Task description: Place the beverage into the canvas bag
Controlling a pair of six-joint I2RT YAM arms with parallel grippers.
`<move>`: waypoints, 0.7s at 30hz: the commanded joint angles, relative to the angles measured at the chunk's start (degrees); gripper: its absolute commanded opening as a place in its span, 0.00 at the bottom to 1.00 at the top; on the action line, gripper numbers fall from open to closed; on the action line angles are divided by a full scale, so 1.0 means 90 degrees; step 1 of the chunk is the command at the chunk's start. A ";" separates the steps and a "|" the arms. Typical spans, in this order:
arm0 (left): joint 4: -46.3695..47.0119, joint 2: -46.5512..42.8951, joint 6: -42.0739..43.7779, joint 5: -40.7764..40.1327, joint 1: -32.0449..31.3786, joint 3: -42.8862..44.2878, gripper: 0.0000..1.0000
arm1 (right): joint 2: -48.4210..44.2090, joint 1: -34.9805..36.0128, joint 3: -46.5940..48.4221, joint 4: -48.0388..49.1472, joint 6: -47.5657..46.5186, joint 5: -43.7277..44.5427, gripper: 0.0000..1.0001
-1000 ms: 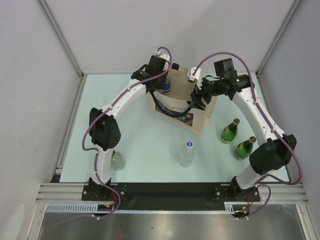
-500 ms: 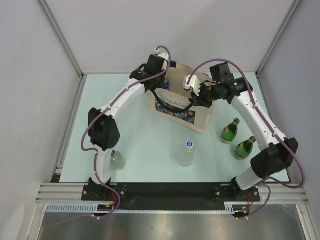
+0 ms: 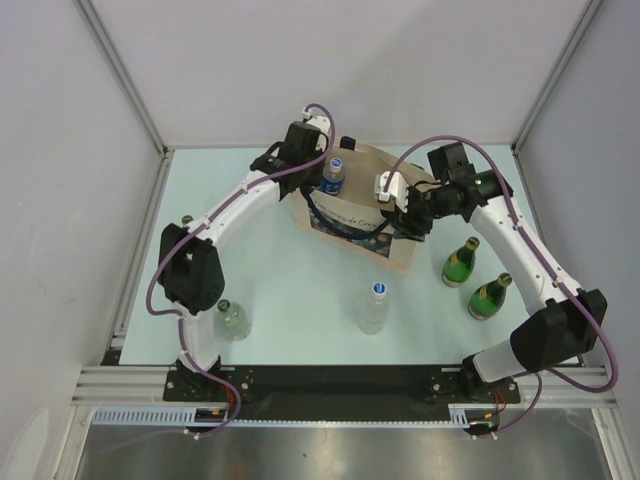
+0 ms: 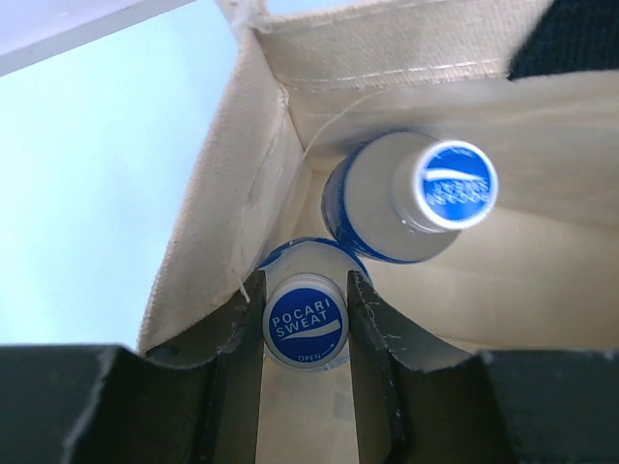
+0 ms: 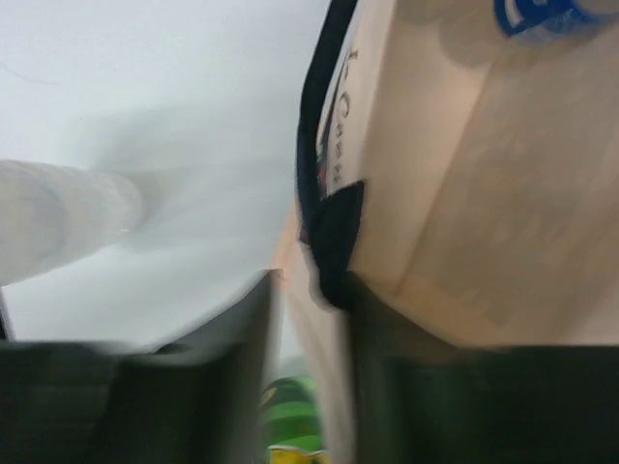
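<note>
Left hand grips bottle beside canvas bag's wall, perhaps touching.

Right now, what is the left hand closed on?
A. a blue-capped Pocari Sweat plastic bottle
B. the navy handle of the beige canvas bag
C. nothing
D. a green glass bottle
A: the left wrist view shows the left hand clamped on either side of the blue-capped Pocari Sweat plastic bottle, within the walls of the boxy beige canvas bag, beside a second bottle of the same kind.
</note>
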 commanded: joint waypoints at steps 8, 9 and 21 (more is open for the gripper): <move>0.0118 -0.0795 0.0113 -0.0194 0.0288 -0.0173 0.37 | -0.0347 0.0066 0.0647 -0.0743 0.0692 -0.1113 0.77; 0.0118 -0.0853 0.0094 -0.0175 0.0288 -0.0114 0.44 | -0.0338 0.0086 0.0676 -0.0714 0.0752 -0.1172 0.77; 0.0527 -0.1420 0.0064 0.1181 0.0279 0.0218 0.70 | -0.0074 0.0037 0.1184 -0.0245 0.1572 -0.1466 0.77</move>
